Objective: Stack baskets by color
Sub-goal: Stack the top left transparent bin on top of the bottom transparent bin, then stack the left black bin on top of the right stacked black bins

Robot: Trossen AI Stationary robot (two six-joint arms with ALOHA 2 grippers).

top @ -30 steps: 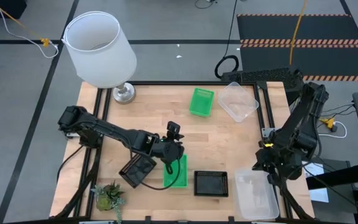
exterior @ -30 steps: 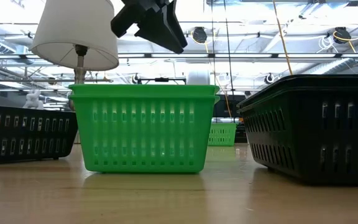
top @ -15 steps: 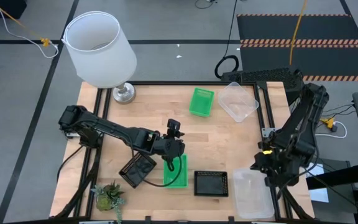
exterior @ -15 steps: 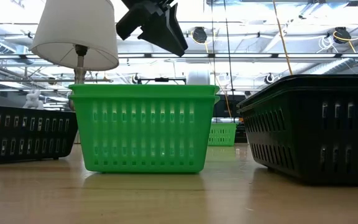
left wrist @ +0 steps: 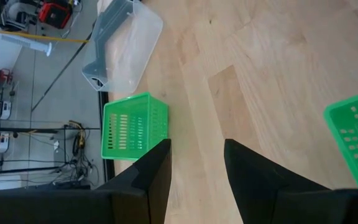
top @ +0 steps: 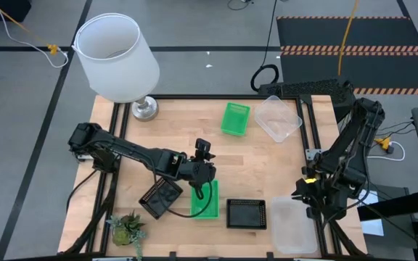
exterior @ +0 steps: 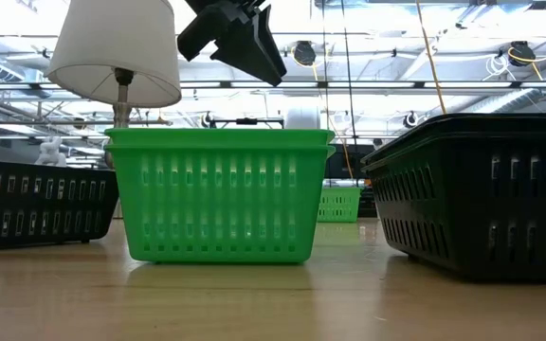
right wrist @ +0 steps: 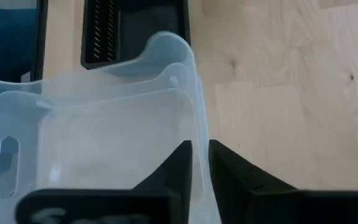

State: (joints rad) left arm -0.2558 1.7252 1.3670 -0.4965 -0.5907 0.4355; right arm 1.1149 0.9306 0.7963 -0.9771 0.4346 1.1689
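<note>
Since a second ago, the clear basket in my right claw has barely moved from the desk's near right corner, and it is now lying beside the black basket at the near edge. My right claw's fingers are straddling the rim of that clear basket, one on each side of its wall, but I cannot tell whether they are pinching it or just loosening. My left claw is hovering with its fingers parted and nothing between them, just above the far end of the green basket that is sitting at the near middle of the desk. Another black basket is resting tilted just left of that green one. A second green basket is standing near the far edge, and a second clear basket is lying beside it at the far right corner. The white lampshade is standing over the far left corner, and the small potted plant is sitting at the near left corner.
</note>
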